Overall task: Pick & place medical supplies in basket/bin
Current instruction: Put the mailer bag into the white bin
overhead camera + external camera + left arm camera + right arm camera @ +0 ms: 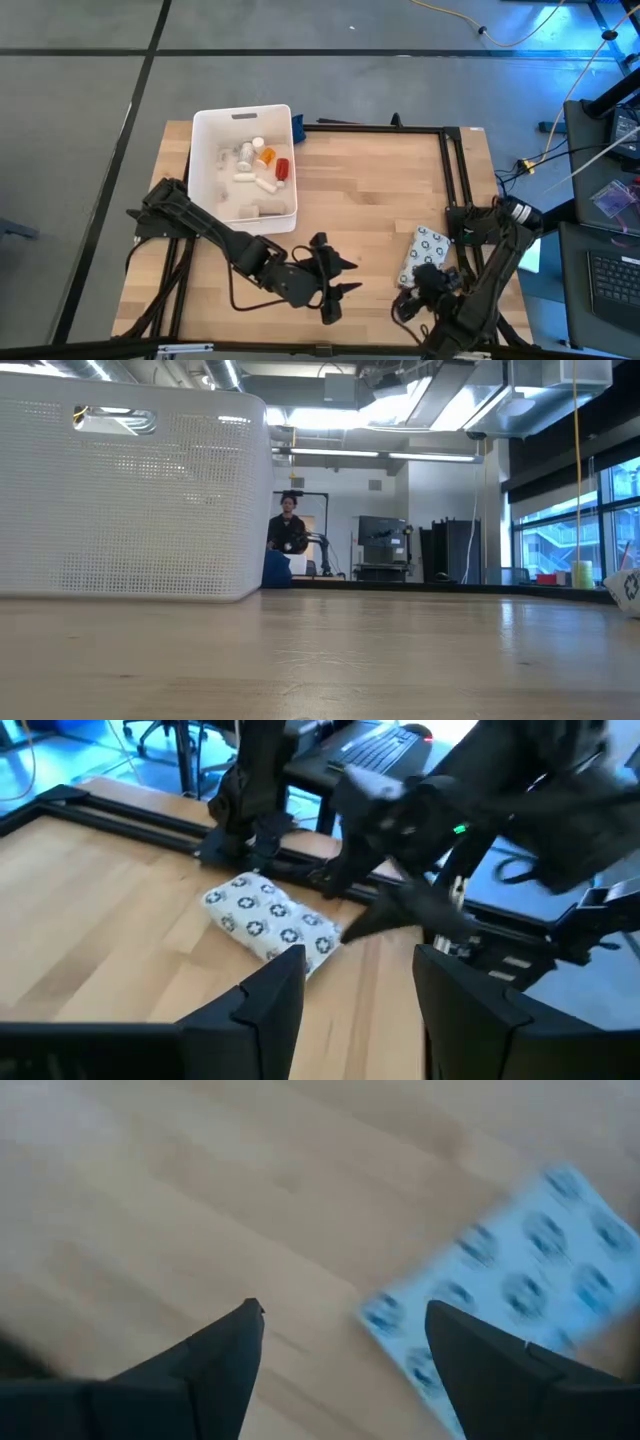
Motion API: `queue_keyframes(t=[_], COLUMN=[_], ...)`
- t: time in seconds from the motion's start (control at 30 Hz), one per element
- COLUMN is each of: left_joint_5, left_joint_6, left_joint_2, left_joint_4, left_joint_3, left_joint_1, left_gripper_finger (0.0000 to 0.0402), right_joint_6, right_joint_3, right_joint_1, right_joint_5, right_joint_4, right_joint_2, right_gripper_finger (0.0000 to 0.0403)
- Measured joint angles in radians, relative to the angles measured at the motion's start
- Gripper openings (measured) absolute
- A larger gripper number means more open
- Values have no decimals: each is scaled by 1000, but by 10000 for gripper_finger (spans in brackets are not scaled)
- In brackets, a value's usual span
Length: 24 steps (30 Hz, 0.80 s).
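Left gripper (pixel 335 275) is held high over the table's (pixel 380 190) near edge, about the middle, fingers spread apart, holding nothing. In its wrist view the two dark fingers (pixel 262 1000) are standing well apart with bare wood between them, pointing toward the packet (pixel 272 917).

Right gripper (pixel 428 280) is hovering at the near right, jaws wide, gripping nothing. It is right at the near end of the dotted packet (pixel 424 253); it is not touching. In the right wrist view one finger (pixel 490 1370) is overlapping the packet's (pixel 505 1295) corner, the other is over bare wood.

Packet is lying flat on the wood at the right side, near the black frame (pixel 452 170), well apart from the bin (pixel 205 190).

Bin is standing at the far left of the table. Inside are lying white bottles (pixel 252 178), an orange pill bottle (pixel 267 156) and a red bottle (pixel 282 169). A blue cloth (pixel 298 127) is showing just beside the bin's far right corner.

In the low view the bin's (pixel 130 490) perforated wall is filling the left; a person (pixel 288 530) is sitting far behind in the room.
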Motion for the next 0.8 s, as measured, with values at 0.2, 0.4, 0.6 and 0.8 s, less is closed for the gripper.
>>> queue_keyframes(t=[0.2, 0.4, 0.6, 0.8], left_joint_5=[22, 58, 74, 74], left_joint_6=[6, 42, 42, 66], left_joint_2=[-1, -5, -5, -5], left_joint_4=[19, 39, 34, 33], left_joint_3=[0, 0, 0, 0], left_joint_1=[13, 23, 26, 30], left_gripper_finger=[180, 180, 180, 180], right_joint_6=[165, 172, 171, 160], right_joint_3=[-225, -404, -639, -814], right_joint_1=[16, -5, -11, -11], right_joint_5=[-157, -145, -119, -112], right_joint_4=[0, 66, 278, 467], right_joint_2=[-67, -161, -286, -371], right_gripper_finger=[278, 278, 278, 278])
